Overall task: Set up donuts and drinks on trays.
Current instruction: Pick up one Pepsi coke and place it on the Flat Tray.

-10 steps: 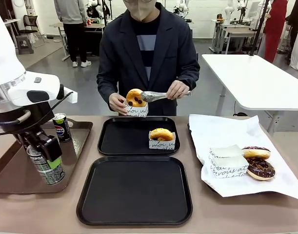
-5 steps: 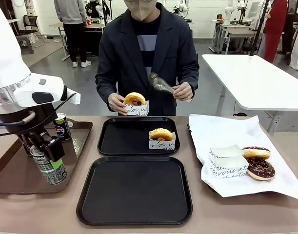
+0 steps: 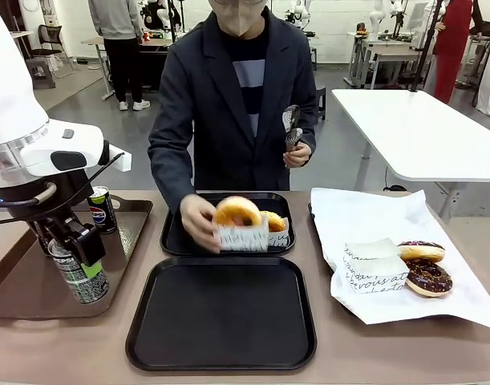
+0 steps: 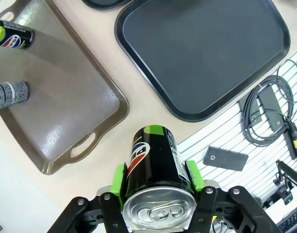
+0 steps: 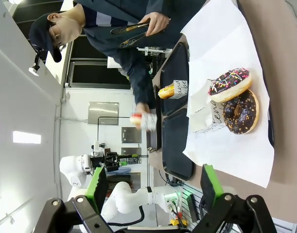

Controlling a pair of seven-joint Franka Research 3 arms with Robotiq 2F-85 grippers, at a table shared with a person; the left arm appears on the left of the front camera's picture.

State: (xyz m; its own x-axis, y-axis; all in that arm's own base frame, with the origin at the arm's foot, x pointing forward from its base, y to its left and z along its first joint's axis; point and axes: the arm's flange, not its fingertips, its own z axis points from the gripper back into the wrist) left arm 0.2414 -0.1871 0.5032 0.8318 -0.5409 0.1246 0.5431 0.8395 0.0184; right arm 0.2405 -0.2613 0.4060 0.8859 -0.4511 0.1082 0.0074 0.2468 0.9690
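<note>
Left gripper (image 3: 74,255) clasps a can (image 3: 83,281) over the brown tray (image 3: 20,298); right gripper (image 5: 153,183) gapes empty. Drinks step: the can should next reach the near tray (image 3: 220,314).

- We see a brown tray (image 3: 128,233) at the table's left side.
- We see a white paper sheet (image 3: 373,216) spread at its right.
- We see metal tongs (image 3: 291,128) upright against a dark jacket (image 3: 188,104).
- We see a white table (image 3: 413,132) farther back.

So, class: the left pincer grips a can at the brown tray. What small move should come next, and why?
Probably carry the can toward the near black tray: the left pincer is shut on it, that tray is bare, and the person's hand is busy at the far tray.
</note>
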